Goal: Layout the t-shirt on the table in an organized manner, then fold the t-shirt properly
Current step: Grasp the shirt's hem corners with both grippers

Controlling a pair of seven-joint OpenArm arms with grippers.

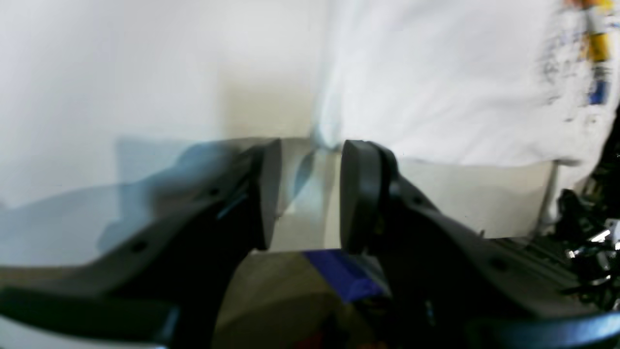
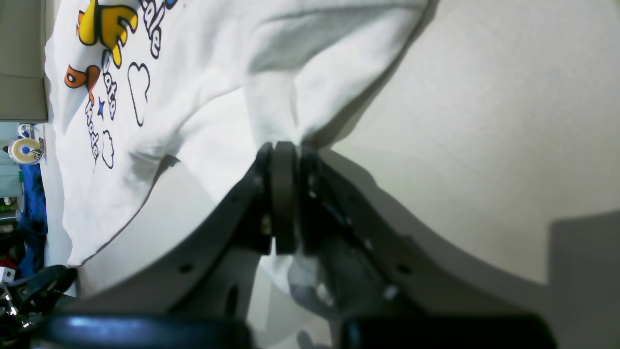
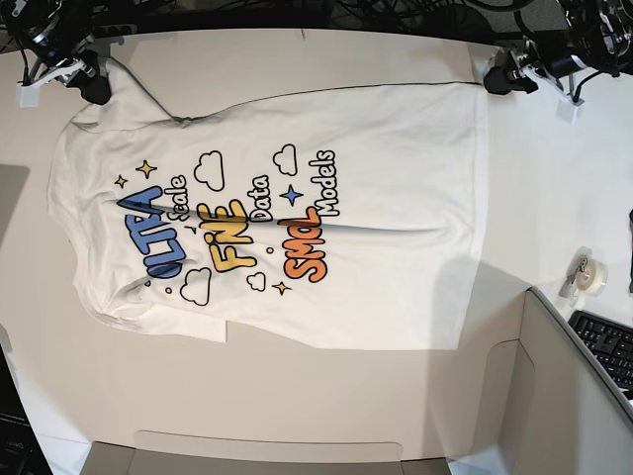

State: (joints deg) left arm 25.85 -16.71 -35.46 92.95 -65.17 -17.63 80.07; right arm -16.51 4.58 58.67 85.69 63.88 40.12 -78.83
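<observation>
The t-shirt lies spread flat on the table in the base view, print up, neck end to the left and hem to the right. My right gripper is at its far left corner. In the right wrist view that gripper is shut, with a fold of the t-shirt pinched between its pads. My left gripper is at the far right hem corner. The blurred left wrist view shows it open, with the t-shirt corner just beyond its tips.
A tape roll sits on the table at the right, near a keyboard behind a grey partition panel. Cables and arm bases line the far edge. A curved table edge runs along the bottom.
</observation>
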